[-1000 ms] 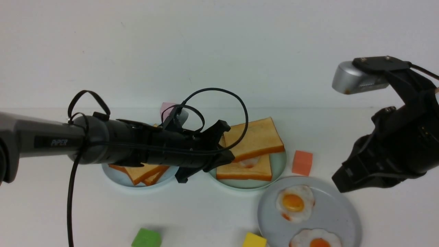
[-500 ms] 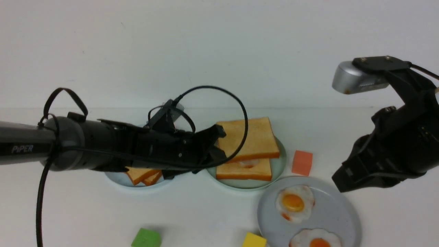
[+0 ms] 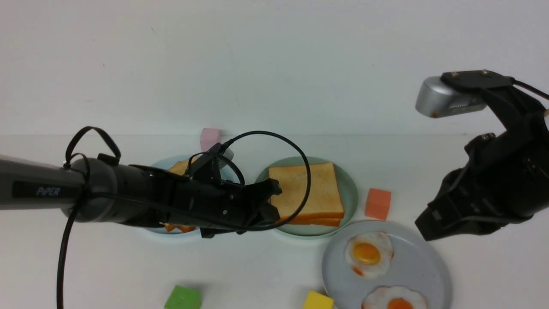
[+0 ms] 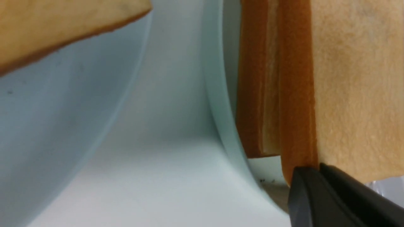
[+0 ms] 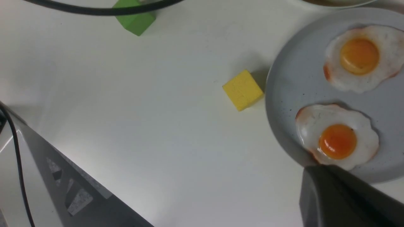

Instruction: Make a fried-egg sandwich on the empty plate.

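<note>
— Sandwich finished already?

— Nearly, judging by the stack. Two toast slices lying flat on the mint-green plate, near the middle of the desk; egg between them not visible from here. Fried-egg sandwich looking assembled.

— And the left tool?

— Closed on the near-left edge of the top slice, not released. Right tool closed too, holding nothing, hanging above the right edge of the desk.

— So what is left?

— Probably only opening, letting go, then pulling back without dragging the slice.
</note>
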You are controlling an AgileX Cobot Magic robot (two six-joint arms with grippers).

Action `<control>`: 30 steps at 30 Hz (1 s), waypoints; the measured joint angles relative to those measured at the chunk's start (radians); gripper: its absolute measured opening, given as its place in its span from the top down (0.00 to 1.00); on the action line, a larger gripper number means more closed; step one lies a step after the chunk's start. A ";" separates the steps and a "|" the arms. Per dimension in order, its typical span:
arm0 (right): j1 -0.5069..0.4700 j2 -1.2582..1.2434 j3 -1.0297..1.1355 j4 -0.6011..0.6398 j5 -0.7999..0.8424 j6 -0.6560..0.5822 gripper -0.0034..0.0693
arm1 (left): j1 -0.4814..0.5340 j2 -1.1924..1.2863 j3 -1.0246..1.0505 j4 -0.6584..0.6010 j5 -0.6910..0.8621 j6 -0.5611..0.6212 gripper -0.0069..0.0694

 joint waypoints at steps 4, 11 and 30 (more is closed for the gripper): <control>0.000 0.000 0.000 0.000 0.000 0.000 0.94 | 0.000 0.000 0.000 0.000 -0.001 0.002 0.83; 0.000 0.000 0.000 0.000 0.004 0.000 0.94 | 0.000 -0.034 0.000 0.000 -0.015 0.002 0.55; 0.000 -0.153 0.023 -0.247 -0.139 0.131 0.92 | 0.256 -0.387 0.003 0.776 0.239 -0.521 0.44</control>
